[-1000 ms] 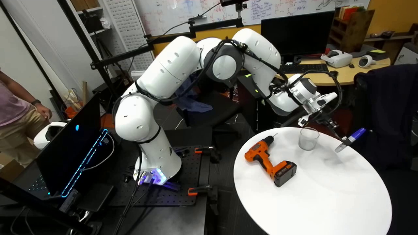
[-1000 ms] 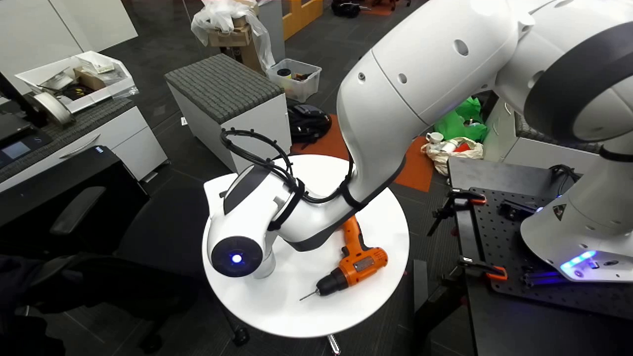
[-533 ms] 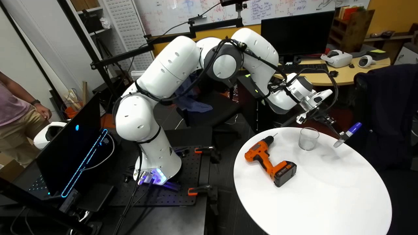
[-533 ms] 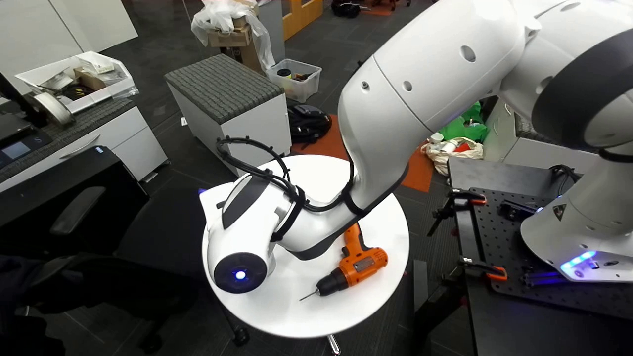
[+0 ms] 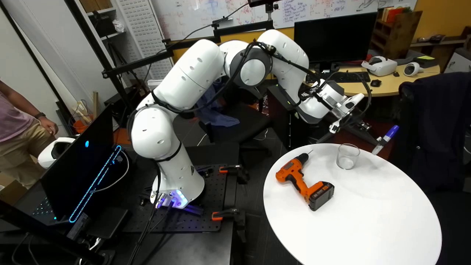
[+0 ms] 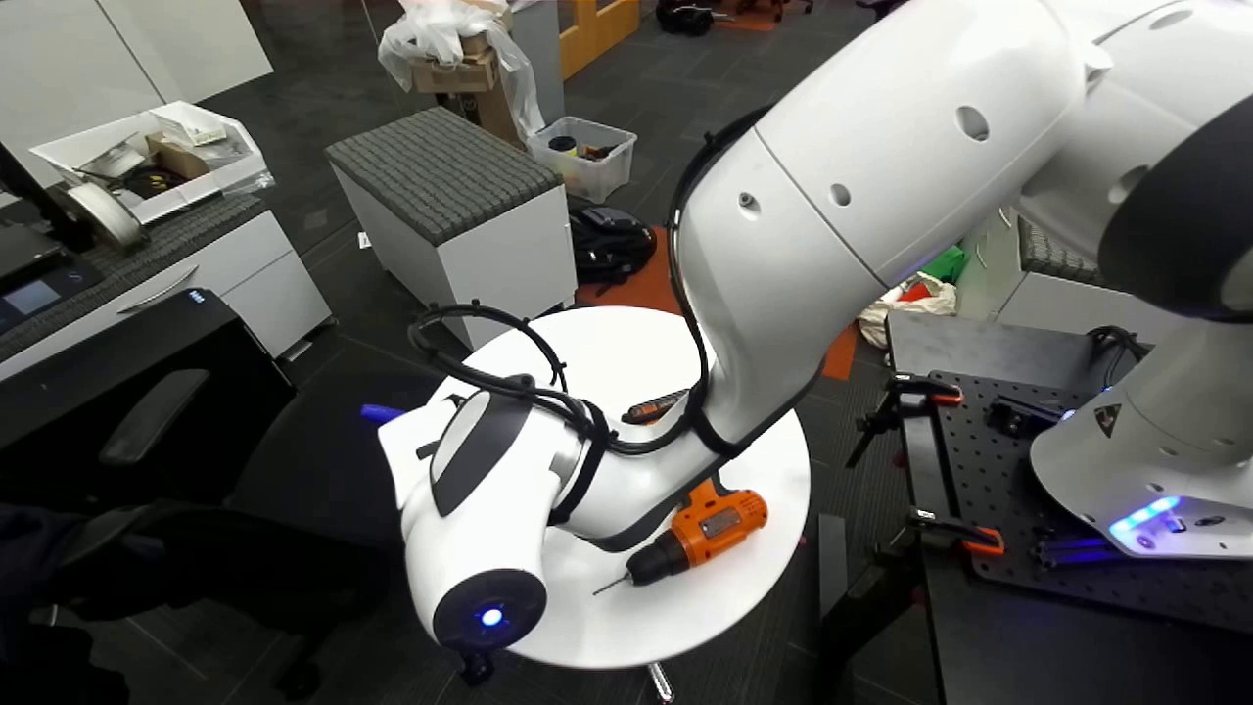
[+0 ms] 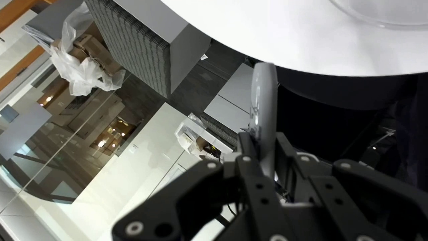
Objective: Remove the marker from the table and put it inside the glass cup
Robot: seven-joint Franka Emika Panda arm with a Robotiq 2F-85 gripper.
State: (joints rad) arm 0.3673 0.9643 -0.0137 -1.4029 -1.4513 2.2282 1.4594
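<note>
My gripper is shut on the marker, a thin white pen with a blue-purple cap. The marker is tilted, cap end up and white end down, in the air at the table's far edge. In an exterior view only its blue cap shows beside the wrist. In the wrist view the marker sticks out between the fingertips. The clear glass cup stands upright on the white round table, left of the marker; part of the cup shows in the wrist view.
An orange-and-black power drill lies on the table near the cup; it also shows in an exterior view, where the arm hides the cup. A dark chair stands beyond the table edge.
My gripper has moved left and a little up with the marker, away over the table's far edge. The marker's blue cap has come into view beside the wrist. Cup and drill have not moved.
</note>
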